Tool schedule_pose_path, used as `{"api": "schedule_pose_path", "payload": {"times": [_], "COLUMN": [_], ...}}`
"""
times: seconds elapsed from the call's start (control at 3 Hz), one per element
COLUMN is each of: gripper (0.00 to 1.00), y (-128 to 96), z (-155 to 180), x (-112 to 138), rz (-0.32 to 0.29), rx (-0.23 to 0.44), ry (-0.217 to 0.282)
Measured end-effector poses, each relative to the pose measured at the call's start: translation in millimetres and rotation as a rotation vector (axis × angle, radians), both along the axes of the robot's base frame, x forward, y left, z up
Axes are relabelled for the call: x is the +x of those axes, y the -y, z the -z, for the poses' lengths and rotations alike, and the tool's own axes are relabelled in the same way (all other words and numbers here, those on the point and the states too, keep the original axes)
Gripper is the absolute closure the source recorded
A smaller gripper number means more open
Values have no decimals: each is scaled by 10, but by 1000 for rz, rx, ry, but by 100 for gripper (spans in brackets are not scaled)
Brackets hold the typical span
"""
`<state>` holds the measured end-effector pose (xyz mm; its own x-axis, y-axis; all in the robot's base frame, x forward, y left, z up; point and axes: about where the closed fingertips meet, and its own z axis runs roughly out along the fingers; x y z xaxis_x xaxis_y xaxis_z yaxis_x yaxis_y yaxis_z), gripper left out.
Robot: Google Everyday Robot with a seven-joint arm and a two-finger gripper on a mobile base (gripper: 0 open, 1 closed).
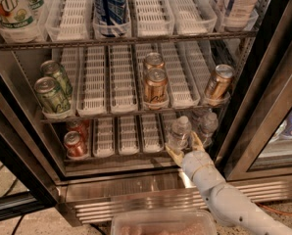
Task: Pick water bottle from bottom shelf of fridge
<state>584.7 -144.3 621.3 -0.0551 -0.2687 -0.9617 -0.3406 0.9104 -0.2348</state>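
Observation:
The water bottle [179,130], clear with a white cap, stands at the front of the bottom shelf [129,136] of the fridge [136,190], right of middle. A second clear bottle [207,124] stands just to its right. My gripper [185,147] is on a white arm reaching up from the lower right. It is open, with its tan fingers [173,153] spread just in front of the water bottle's base, one low on the left and one on the right. It holds nothing.
Red cans [75,143] stand at the left of the bottom shelf. Copper cans [155,86] and green cans [51,95] stand on the rack above. The black door frame [263,97] is close on the right. A clear bin [160,223] sits at the bottom edge.

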Motion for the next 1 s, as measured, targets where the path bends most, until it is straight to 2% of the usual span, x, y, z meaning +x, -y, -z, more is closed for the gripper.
{"api": "schedule_pose_path", "payload": {"times": [1.0], "gripper": [38], "y": [6], "z": [15], "x": [217], "rz": [28], "rx": [-1], "ry": [37]}}
